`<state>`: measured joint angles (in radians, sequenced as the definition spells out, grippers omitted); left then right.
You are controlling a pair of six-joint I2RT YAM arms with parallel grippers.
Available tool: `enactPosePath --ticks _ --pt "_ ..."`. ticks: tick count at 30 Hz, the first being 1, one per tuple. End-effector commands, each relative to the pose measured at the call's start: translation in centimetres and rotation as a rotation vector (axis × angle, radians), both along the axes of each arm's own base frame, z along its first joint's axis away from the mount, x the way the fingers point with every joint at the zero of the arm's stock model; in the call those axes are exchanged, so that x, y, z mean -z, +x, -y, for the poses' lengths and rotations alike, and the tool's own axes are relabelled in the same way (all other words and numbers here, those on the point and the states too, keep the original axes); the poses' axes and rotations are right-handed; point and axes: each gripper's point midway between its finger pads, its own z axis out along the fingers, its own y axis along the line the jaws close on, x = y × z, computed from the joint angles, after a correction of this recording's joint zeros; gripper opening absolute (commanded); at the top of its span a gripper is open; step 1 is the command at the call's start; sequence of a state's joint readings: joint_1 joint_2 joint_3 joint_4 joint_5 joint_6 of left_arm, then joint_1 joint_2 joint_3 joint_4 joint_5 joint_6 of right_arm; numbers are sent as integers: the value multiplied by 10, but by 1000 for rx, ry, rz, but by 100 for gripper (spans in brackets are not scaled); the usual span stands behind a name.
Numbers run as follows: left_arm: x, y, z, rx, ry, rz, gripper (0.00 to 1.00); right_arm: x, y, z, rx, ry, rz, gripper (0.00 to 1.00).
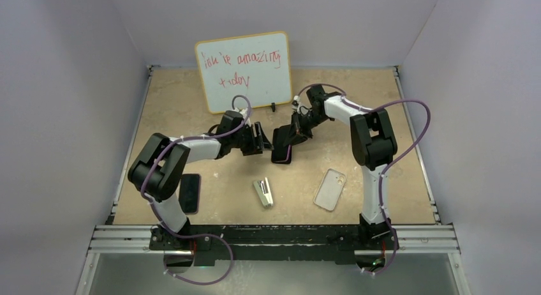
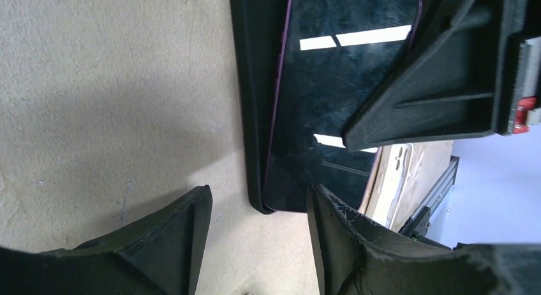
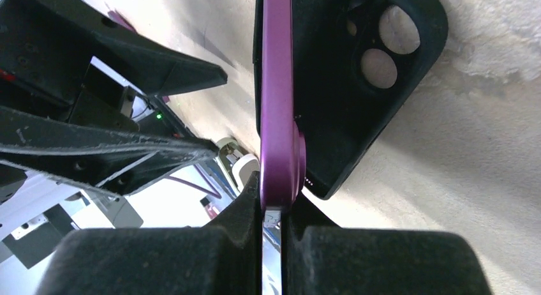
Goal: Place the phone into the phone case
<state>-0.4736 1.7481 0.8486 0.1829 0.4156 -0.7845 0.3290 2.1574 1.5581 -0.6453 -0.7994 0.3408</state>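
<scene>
The right gripper (image 3: 273, 207) pinches the phone (image 3: 277, 84) by its edge, against a black case (image 3: 344, 84). The left gripper (image 2: 258, 200) is spread just beside. The clear case (image 1: 330, 189) lies alone near the front edge.

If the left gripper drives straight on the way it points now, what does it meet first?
Likely the near end of the purple phone held by the right gripper, black case alongside; depth is uncertain.

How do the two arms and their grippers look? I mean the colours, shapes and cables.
The left arm and the right arm each have bulky black joint housings joined by white tubular segments. A purple cable loops along each arm, fastened with small white ties. The left gripper and the right gripper are matt black, with flat, wedge-shaped fingers.
</scene>
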Motion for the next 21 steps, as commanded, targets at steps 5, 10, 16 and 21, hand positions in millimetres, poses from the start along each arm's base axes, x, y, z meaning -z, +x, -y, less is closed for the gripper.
enactPosePath --ticks 5,10,16,21 --pt "2 15 13 6 -8 53 56 -6 1 4 -22 -33 -4 5" --pt "9 15 21 29 -27 42 53 2 6 2 -13 -38 -11 25" --pt "14 13 29 48 -47 34 48 -3 12 8 40 -97 23 48" --pt "19 9 29 51 -48 22 43 -8 25 6 135 -82 119 35"
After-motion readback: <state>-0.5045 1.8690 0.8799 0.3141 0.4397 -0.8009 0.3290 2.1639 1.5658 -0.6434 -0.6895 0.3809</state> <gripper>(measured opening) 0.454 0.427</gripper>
